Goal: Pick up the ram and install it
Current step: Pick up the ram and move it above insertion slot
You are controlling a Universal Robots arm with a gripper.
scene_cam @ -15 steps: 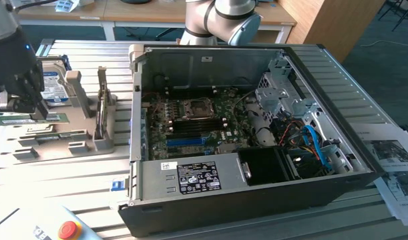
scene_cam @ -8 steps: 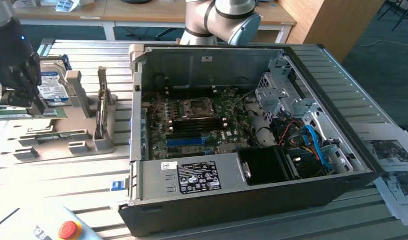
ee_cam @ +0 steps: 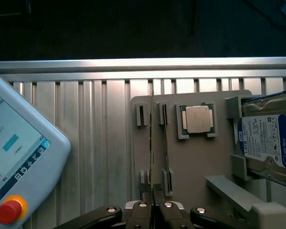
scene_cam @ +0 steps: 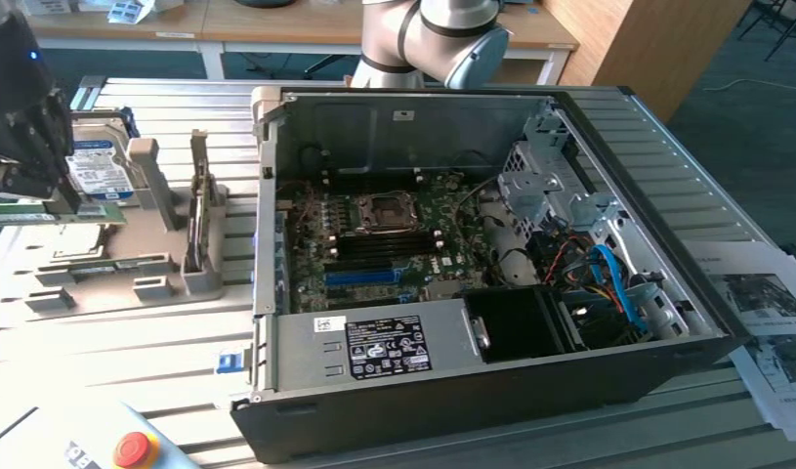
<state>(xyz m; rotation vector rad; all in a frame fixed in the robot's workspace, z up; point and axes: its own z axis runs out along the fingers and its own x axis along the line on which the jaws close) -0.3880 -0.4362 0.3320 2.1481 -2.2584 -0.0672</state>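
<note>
The ram (scene_cam: pixel 39 215) is a thin green stick held level over the grey fixture (scene_cam: pixel 137 278) at the exterior view's left. My dark gripper (scene_cam: pixel 62 200) comes down onto it from above. In the wrist view the ram (ee_cam: pixel 152 138) shows edge-on as a thin line running away from my gripper (ee_cam: pixel 155 210), whose fingers (ee_cam: pixel 143 212) are pressed together around its middle. The ram lies in line with a pair of grey slot posts (ee_cam: pixel 142 114) on the fixture (ee_cam: pixel 190 162).
The open computer case (scene_cam: pixel 710 342) with its motherboard (scene_cam: pixel 385 234) and blue slot (scene_cam: pixel 371 277) fills the middle. A hard drive (ee_cam: pixel 267 140) and a processor chip (ee_cam: pixel 198 119) sit on the fixture. A teach pendant (ee_cam: pixel 14 162) with a red button lies nearby.
</note>
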